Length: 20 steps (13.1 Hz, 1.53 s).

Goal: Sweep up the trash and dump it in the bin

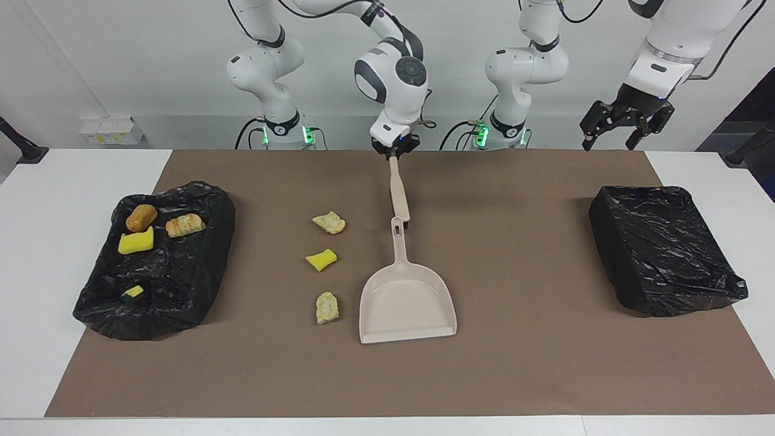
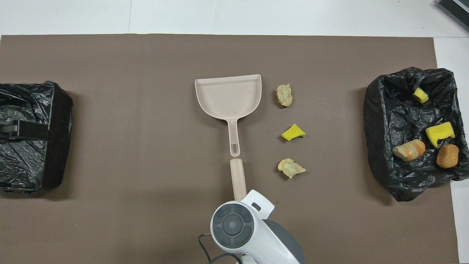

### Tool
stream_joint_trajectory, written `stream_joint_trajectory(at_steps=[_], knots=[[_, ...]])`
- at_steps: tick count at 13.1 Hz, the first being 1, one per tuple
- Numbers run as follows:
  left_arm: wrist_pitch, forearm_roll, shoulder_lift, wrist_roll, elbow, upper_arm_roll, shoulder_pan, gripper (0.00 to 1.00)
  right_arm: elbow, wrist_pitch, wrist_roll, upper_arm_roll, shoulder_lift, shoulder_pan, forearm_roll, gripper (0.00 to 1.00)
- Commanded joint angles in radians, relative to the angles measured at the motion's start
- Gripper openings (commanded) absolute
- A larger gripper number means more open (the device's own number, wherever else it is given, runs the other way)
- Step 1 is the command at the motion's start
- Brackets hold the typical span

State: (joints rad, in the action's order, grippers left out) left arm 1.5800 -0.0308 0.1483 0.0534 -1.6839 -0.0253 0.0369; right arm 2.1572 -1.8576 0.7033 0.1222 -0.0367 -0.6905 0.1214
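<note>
My right gripper (image 1: 395,151) is shut on the top end of a beige brush handle (image 1: 399,191), which slants down to the handle end of the beige dustpan (image 1: 407,303). In the overhead view the brush handle (image 2: 237,178) lies in line with the dustpan (image 2: 229,97). Three trash pieces lie on the mat beside the dustpan, toward the right arm's end: a beige chunk (image 1: 329,222), a yellow sponge bit (image 1: 321,259) and another beige chunk (image 1: 327,307). Several more pieces, among them an orange-brown lump (image 1: 141,217), lie in the black-bagged bin (image 1: 181,272) there. My left gripper (image 1: 608,145) waits open, raised.
A second black-bagged bin (image 1: 660,248) stands at the left arm's end of the table, with nothing visible in it; the left gripper (image 2: 11,131) hangs over it. A brown mat (image 1: 521,363) covers the table's middle, with white table at both ends.
</note>
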Motion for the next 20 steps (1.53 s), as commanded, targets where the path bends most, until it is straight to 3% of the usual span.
stream_joint_trajectory(at_steps=[1,5,7,9,10,14,17,20], knots=[[0.001,0.012,0.017,0.002,-0.020,-0.001,0.000,1.00,0.020,0.104,0.018,0.008,-0.084,0.100,0.024,0.00],[0.012,-0.001,0.019,0.002,-0.026,-0.015,0.018,1.00,-0.002,0.143,0.002,0.005,-0.094,0.235,-0.028,0.00],[0.055,-0.017,0.007,0.016,-0.049,-0.018,0.101,1.00,-0.005,0.133,-0.056,0.007,-0.077,0.314,-0.129,0.00],[0.235,-0.017,-0.041,0.261,-0.127,-0.050,0.188,1.00,-0.002,0.094,-0.061,0.005,-0.062,0.374,-0.138,0.00],[0.332,-0.017,-0.065,0.381,-0.155,-0.112,0.189,1.00,0.001,0.049,-0.068,0.007,-0.051,0.417,-0.138,0.00],[0.542,-0.003,-0.243,0.659,-0.155,-0.309,0.195,1.00,-0.007,-0.096,-0.291,0.007,-0.003,0.541,-0.184,0.00],[0.665,0.124,-0.401,0.792,-0.142,-0.510,0.120,1.00,-0.072,-0.170,-0.396,0.008,0.099,0.586,-0.256,0.00],[0.699,0.254,-0.486,0.812,-0.137,-0.551,0.129,1.00,-0.209,-0.183,-0.522,0.007,0.222,0.603,-0.266,0.00]])
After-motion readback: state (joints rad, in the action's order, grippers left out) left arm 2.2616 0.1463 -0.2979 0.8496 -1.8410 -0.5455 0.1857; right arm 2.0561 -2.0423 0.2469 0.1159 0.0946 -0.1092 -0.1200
